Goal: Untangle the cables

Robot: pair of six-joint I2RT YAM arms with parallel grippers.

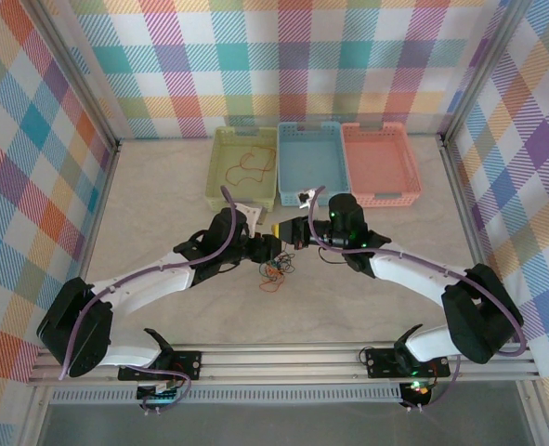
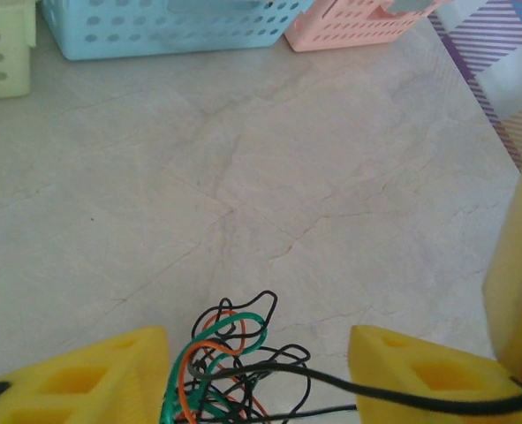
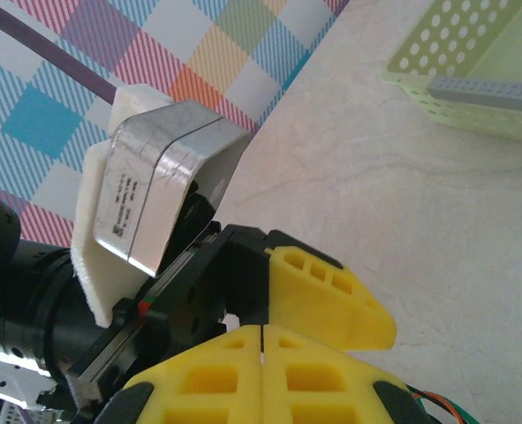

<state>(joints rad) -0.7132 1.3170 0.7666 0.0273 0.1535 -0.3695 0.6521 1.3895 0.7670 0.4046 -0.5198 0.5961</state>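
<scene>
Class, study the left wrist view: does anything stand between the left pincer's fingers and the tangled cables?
Nothing visible does. The left pincer is open, and the tangled cables sit directly between its yellow fingers, with one black strand running across one finger.

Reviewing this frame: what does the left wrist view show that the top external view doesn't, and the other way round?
The left wrist view adds the strands told apart: black, green and orange cables looped together between the left gripper's parted yellow jaws, with one black strand crossing a finger. The top external view adds both arms whole, the right gripper close by the left one, and a loose orange-red cable lying in the green basket. Both give the tangle on the table, with the green basket, blue basket and pink basket behind.
</scene>
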